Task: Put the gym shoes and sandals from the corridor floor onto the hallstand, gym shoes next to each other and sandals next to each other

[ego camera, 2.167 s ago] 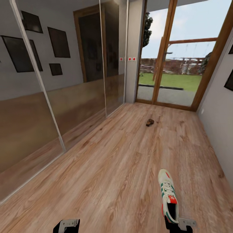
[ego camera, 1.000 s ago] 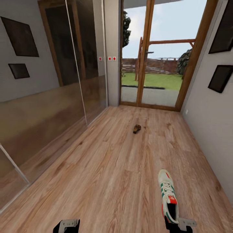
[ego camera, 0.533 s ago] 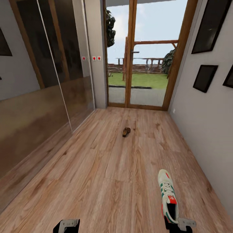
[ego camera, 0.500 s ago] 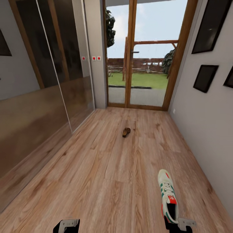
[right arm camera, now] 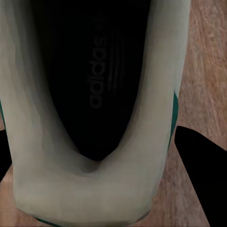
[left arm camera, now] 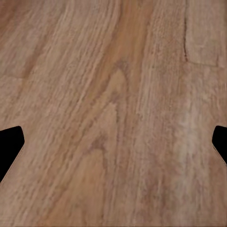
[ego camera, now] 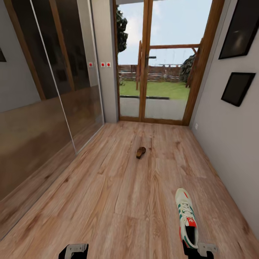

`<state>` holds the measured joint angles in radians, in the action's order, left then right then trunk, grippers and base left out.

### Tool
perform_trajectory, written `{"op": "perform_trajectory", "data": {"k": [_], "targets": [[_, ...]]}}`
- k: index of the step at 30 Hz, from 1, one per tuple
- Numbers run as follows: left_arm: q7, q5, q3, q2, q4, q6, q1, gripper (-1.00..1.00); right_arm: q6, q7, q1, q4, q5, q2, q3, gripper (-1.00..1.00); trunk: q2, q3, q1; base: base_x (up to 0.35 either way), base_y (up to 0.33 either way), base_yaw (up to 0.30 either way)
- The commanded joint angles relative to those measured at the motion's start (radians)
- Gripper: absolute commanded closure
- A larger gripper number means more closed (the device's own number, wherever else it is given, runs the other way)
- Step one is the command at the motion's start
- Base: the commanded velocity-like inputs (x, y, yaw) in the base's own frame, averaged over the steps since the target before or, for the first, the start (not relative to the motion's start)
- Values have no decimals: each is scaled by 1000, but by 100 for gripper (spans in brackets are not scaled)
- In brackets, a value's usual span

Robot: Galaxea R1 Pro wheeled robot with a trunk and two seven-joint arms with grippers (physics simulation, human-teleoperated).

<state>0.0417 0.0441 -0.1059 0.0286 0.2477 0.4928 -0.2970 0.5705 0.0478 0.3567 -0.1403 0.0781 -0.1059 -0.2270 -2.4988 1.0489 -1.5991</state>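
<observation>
One white gym shoe [ego camera: 187, 217] with green stripes and a red tongue hangs toe-forward over the corridor floor [ego camera: 118, 194] at the lower right. My right gripper [ego camera: 196, 250] is shut on its heel. In the right wrist view the gym shoe's dark opening [right arm camera: 90, 80] sits between the black fingers [right arm camera: 201, 165]. A single brown sandal [ego camera: 140, 152] lies on the planks further ahead, near the glass door. My left gripper [ego camera: 73, 250] is low at the left; in the left wrist view it [left arm camera: 113, 146] stands open over bare floor [left arm camera: 118, 94]. The hallstand is out of view.
Mirrored sliding wardrobe doors [ego camera: 46, 108] run along the left. A grey wall [ego camera: 230, 144] with dark picture frames [ego camera: 238, 88] closes the right side. A wood-framed glass door [ego camera: 154, 82] to the garden ends the corridor.
The whole view has swung as the camera turned, so the door now sits centred and the sandal looks slightly nearer. The gym shoe stays held in my right gripper.
</observation>
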Motion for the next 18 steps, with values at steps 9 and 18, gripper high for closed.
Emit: {"op": "perform_trajectory", "data": {"k": [9, 18], "targets": [[5, 5, -8, 1, -1, 4, -1, -100, 3, 6, 1, 1, 8, 0, -9, 100, 0, 1, 0, 340, 0, 0], [5, 5, -8, 1, -1, 3, -1, -100, 3, 7, 1, 0, 8, 0, -9, 100, 0, 1, 0, 340, 0, 0]]}}
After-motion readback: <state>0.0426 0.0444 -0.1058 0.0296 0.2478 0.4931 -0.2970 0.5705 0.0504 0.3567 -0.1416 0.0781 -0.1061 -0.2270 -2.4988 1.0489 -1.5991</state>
